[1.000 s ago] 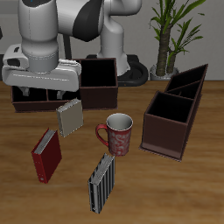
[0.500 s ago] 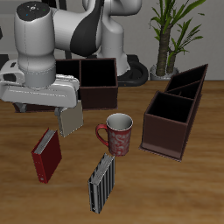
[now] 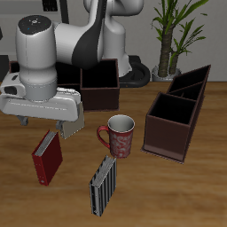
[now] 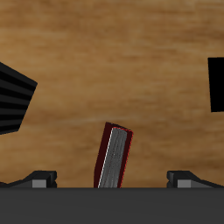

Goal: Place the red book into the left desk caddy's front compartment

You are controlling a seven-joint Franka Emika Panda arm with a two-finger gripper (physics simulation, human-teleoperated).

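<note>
The red book (image 3: 48,157) stands upright on the table near its front edge, with white page edges showing. In the wrist view the red book (image 4: 114,156) sits between my spread fingers (image 4: 39,178). My gripper (image 3: 44,124) is open and empty, hovering just above the book and slightly behind it. The left desk caddy (image 3: 175,135) is the dark maroon-brown box at the back left, partly behind my arm. Its front compartment, the one nearest the table's front edge, is open-topped and shows nothing inside.
A red patterned mug (image 3: 120,135) stands between the book and the right caddy. A dark striped book (image 3: 103,184) stands near the front edge. A grey book (image 3: 71,120) stands beside my gripper. The left caddy (image 3: 97,82) and a potted plant (image 3: 173,35) are at the back.
My arm has come forward from over the back caddy and lowered toward the red book. The gripper stays open. No object has moved.
</note>
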